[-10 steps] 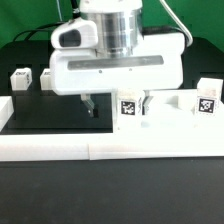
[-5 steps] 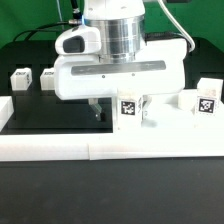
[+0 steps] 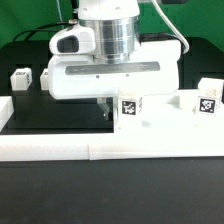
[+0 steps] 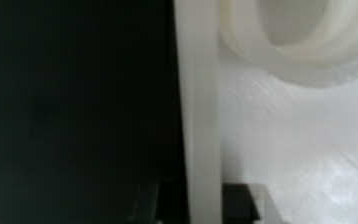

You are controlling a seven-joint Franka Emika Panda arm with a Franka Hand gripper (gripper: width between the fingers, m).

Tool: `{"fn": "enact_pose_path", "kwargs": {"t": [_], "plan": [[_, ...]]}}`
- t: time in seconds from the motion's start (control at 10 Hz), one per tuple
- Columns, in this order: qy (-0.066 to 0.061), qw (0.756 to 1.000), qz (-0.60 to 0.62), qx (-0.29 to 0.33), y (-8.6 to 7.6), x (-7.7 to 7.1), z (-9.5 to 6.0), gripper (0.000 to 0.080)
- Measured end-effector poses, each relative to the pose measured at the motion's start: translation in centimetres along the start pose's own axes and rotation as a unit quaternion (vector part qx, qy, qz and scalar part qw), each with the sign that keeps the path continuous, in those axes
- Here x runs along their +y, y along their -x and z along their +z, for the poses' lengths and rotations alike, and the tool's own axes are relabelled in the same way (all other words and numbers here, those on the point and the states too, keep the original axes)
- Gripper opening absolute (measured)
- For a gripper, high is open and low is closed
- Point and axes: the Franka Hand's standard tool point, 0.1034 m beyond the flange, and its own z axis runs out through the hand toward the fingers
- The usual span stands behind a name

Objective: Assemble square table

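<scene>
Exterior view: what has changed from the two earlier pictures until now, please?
The claw closed: wide open before, it now pinches a thin edge of the square tabletop, beside a leg's tag. The tabletop did not move. The leg at the exterior view's far left, the leg beside it and the leg at the exterior view's right stayed in place.

One end effector [image 3: 105, 108], one square table slab [image 3: 165, 120], and four small tagged legs in view: leg one [image 3: 19, 78] and leg two [image 3: 46, 76] at nine o'clock, leg three [image 3: 207, 98] at three o'clock, leg four in the middle.
</scene>
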Motion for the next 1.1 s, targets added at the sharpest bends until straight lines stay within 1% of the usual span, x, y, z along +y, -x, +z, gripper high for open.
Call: {"fn": "enact_pose_path", "kwargs": {"t": [0.7, 0.8, 0.9, 1.0, 1.1], "plan": [[0.000, 1.000, -0.004, 0.000, 0.0, 0.1, 0.0, 0.0051], [-0.002, 1.000, -0.026, -0.001, 0.8, 0.9, -0.3, 0.0051], [-0.002, 0.999, -0.033, -0.005, 2.2, 2.0, -0.4, 0.0051], [-0.002, 0.999, -0.046, -0.011, 3.3, 2.6, -0.1, 0.0051], [0.001, 0.998, -0.070, -0.007, 3.6, 3.2, -0.1, 0.0051]]}}
